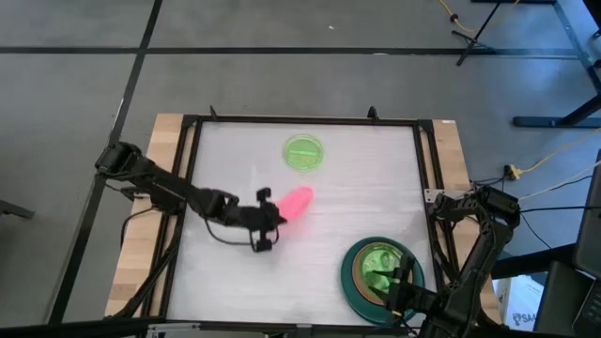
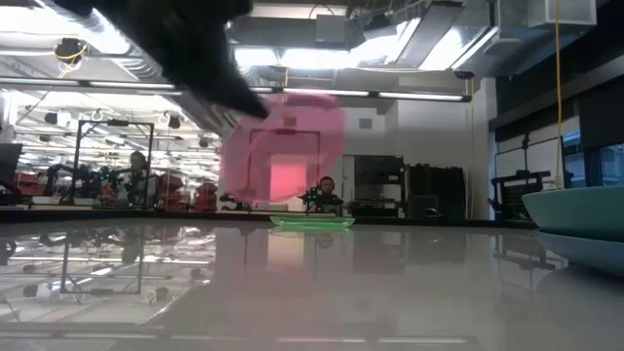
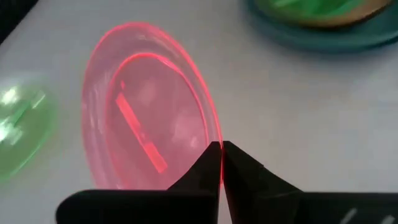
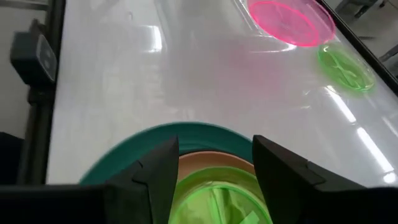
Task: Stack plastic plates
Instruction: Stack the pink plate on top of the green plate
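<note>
Left claw (image 3: 221,155) pinching rim of pink plate (image 3: 149,112), holding it tilted above tabletop (image 1: 357,207). Green plate (image 1: 302,152) lying beyond. Right claw (image 4: 214,165) gaping, empty, hovering over teal stack (image 1: 380,269).

Bright overhead lights glare on the glossy table (image 2: 390,292).

teal plate (image 2: 577,212) cut off, left arm (image 2: 166,44) blurred

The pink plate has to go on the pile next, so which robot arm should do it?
The left one. Its hand already pinches the pink plate by the rim, lifted off the table. The right hand sits open over the stack, holding nothing.
</note>
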Controlling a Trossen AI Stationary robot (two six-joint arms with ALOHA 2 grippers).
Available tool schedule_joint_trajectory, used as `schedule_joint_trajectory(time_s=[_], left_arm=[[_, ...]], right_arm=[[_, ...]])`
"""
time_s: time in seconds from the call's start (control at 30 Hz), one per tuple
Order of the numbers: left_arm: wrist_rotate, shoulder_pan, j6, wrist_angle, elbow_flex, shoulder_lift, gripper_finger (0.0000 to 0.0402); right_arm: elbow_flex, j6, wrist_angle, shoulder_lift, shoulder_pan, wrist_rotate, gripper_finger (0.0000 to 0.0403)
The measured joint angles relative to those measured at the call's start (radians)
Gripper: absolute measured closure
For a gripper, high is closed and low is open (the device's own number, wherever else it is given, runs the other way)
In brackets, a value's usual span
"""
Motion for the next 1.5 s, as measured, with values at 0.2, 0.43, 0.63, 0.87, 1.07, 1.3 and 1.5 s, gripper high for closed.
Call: schedule_joint_trajectory(time_s=[0.2,0.43,0.63,0.87,1.07,1.3,1.5], left_arm=[[0.000,-0.114,0.126,0.282,0.025,0.102,0.0395],[0.010,-0.163,0.263,0.306,0.266,0.328,0.0395],[0.083,-0.161,0.393,0.288,0.530,0.577,0.0395],[0.197,-0.157,0.529,0.243,0.828,0.778,0.0395],[0.230,-0.133,0.577,0.245,0.989,0.909,0.0395],[0.227,-0.100,0.555,0.244,1.037,0.972,0.0373],[0.219,-0.104,0.502,0.107,1.039,0.959,0.0315]], right_arm=[[0.069,-0.024,0.000,0.000,0.001,-0.027,0.0205],[0.190,-0.097,-0.001,0.000,0.001,-0.041,0.0205],[0.298,-0.175,0.001,0.000,0.001,-0.051,0.0205],[0.353,-0.229,0.022,0.000,0.001,-0.052,0.0205],[0.341,-0.230,0.027,0.004,0.001,-0.061,0.0205],[0.291,-0.229,0.030,0.006,0.001,-0.071,0.0205],[0.236,-0.230,0.027,0.006,0.000,-0.037,0.0205]])
